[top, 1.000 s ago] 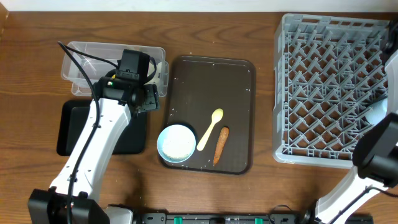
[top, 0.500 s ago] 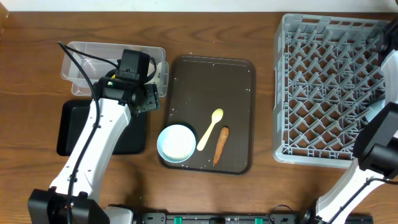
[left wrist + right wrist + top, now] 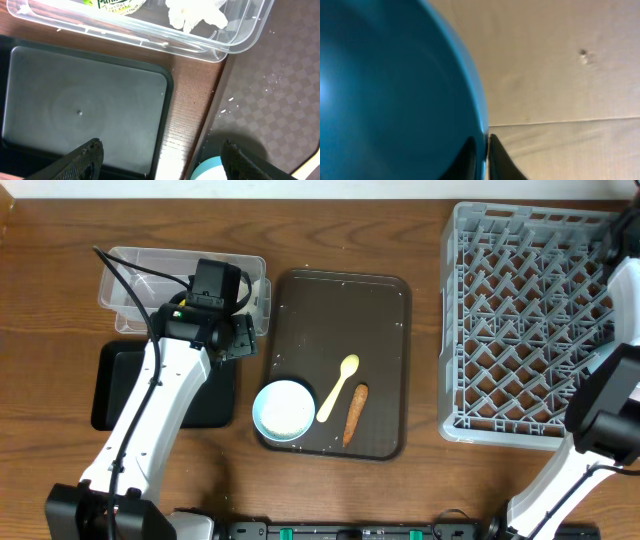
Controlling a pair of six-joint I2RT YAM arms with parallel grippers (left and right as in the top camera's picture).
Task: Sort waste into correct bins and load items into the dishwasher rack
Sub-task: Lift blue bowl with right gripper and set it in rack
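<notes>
My left gripper [image 3: 233, 340] [image 3: 161, 146] is open and empty, above the gap between the black tray [image 3: 113, 388] [image 3: 75, 110] and the brown serving tray. The clear tub [image 3: 128, 276] [image 3: 235, 40] holds the yellow-green wrapper [image 3: 117, 4] and white tissue [image 3: 196, 15]. The light blue bowl [image 3: 283, 410] [image 3: 212, 169], with white rice inside, the pale yellow spoon [image 3: 338, 388] and the carrot-like stick [image 3: 354, 413] lie on the serving tray. My right gripper [image 3: 486, 142] is shut on the rim of the dark blue plate [image 3: 395, 90]. The cups are out of view.
The grey dishwasher rack [image 3: 530, 330] stands at the right, with my right arm [image 3: 605, 415] along its right edge. The brown serving tray [image 3: 375, 310] [image 3: 280, 100] has loose white rice grains [image 3: 272, 81] scattered on it. Behind the plate is a pale wall.
My right arm has moved down a little at the right edge of the rack. The left arm and the things on the table have not moved.
</notes>
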